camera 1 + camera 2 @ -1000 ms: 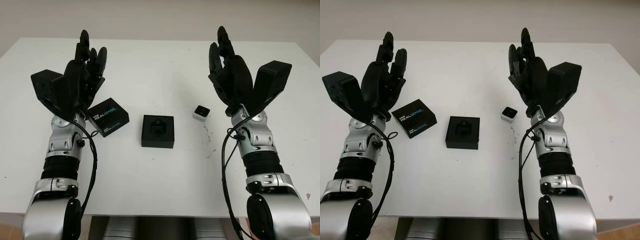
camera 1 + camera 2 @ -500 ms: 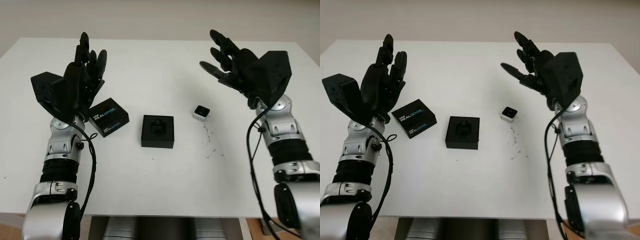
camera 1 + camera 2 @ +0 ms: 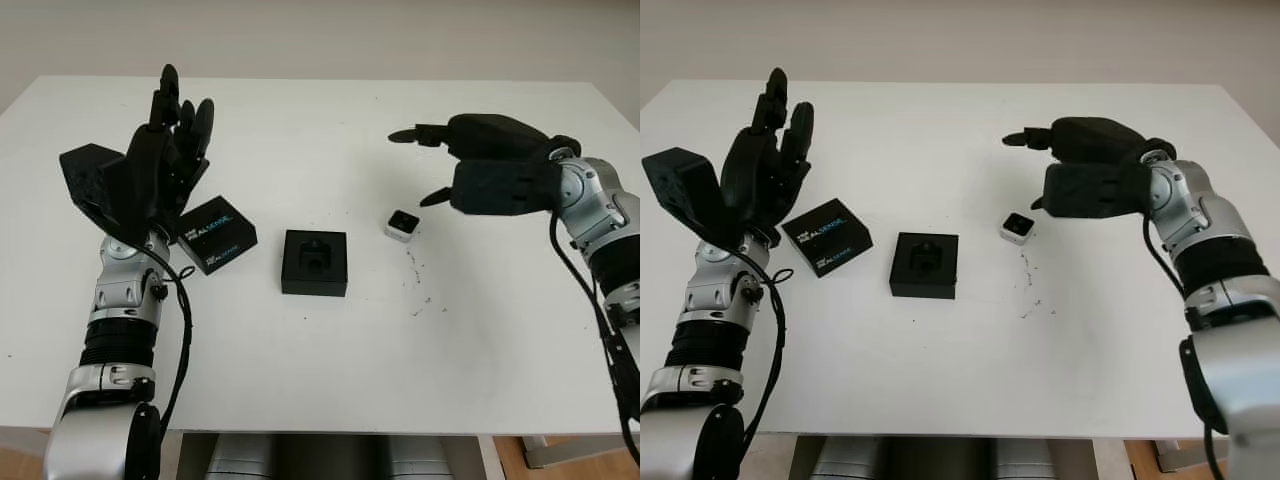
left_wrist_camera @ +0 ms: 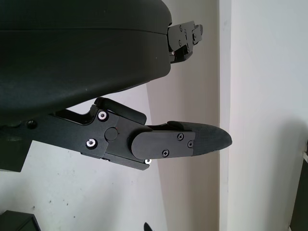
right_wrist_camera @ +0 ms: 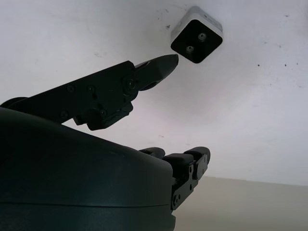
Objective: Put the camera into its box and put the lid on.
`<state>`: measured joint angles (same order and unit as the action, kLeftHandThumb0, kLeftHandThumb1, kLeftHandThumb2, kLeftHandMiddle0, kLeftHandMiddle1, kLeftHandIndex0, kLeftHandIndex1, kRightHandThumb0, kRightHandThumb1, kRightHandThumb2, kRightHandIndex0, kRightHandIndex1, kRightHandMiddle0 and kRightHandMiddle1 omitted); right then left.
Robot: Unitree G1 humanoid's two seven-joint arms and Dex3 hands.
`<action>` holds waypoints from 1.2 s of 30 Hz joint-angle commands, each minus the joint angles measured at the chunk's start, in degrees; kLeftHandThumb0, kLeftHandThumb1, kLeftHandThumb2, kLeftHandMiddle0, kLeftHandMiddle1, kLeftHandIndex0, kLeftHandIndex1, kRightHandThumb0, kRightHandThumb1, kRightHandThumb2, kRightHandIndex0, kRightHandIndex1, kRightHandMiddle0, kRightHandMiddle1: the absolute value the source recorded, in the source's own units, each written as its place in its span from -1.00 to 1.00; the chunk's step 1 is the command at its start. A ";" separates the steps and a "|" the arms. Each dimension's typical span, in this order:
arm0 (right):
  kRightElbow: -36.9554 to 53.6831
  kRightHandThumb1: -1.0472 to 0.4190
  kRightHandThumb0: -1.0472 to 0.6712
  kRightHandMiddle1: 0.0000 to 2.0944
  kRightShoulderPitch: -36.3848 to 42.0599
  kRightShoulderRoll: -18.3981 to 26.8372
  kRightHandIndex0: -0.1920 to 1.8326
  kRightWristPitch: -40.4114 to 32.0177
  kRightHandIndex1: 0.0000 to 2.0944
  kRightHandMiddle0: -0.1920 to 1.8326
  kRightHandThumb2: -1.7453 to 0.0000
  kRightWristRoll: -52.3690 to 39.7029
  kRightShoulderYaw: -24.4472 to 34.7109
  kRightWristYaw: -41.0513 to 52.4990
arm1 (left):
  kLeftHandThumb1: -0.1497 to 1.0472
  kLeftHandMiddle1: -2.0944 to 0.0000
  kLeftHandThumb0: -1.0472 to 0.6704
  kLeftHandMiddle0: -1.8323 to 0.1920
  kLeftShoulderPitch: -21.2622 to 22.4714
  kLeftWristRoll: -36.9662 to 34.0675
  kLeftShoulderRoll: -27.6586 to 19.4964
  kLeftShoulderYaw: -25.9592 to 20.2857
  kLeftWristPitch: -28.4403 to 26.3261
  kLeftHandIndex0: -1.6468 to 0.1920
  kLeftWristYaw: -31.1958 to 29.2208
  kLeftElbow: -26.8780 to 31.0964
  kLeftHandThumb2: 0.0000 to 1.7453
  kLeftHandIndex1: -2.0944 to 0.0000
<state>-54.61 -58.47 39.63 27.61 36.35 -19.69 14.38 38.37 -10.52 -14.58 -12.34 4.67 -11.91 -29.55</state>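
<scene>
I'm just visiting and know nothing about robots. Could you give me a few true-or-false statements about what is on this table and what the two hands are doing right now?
1. The small white cube camera with a black face already sits inside the open black box with the moulded insert. False: it lies on the white table, apart from the box.
2. The right hand hovers near the camera, holding nothing. True.
3. The black lid printed REALSENSE covers the box. False: it lies on the table beside the box.
4. The left hand is raised and open, holding nothing. True.
5. The box lies between the lid and the camera. True.
</scene>
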 commanded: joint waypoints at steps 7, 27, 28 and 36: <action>-3.52 -0.70 -0.04 -0.90 -3.23 2.09 -0.43 6.16 -0.89 -0.36 0.95 4.71 -3.57 -5.52 | 1.00 0.95 -0.52 0.97 0.23 0.10 -0.49 0.10 -0.62 0.98 -0.20 0.29 -0.52 0.95; -7.14 -0.72 -0.02 -0.94 -3.98 1.96 -0.56 10.88 -0.96 -0.38 0.94 9.83 -8.23 -10.79 | 1.00 0.95 -0.53 0.98 0.18 0.25 -0.07 0.47 -1.08 1.00 0.50 0.95 -0.53 0.95; -7.25 -0.73 -0.02 -0.94 -3.90 1.77 -0.56 10.84 -0.96 -0.38 0.93 9.74 -8.22 -10.70 | 1.00 0.95 -0.53 0.98 0.17 0.12 -0.01 0.40 -0.97 1.00 0.47 0.95 -0.52 0.95; -7.68 -0.73 -0.05 -0.93 -2.87 0.01 -0.54 10.81 -0.94 -0.35 0.94 9.58 -8.55 -11.52 | 1.00 0.95 -0.52 0.97 0.01 -0.51 0.05 0.04 -0.84 0.99 0.21 0.99 -0.51 0.95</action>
<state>-61.88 -61.86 40.28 38.09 46.63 -28.03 3.36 38.37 -10.72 -14.56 -12.11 3.58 -11.56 -29.55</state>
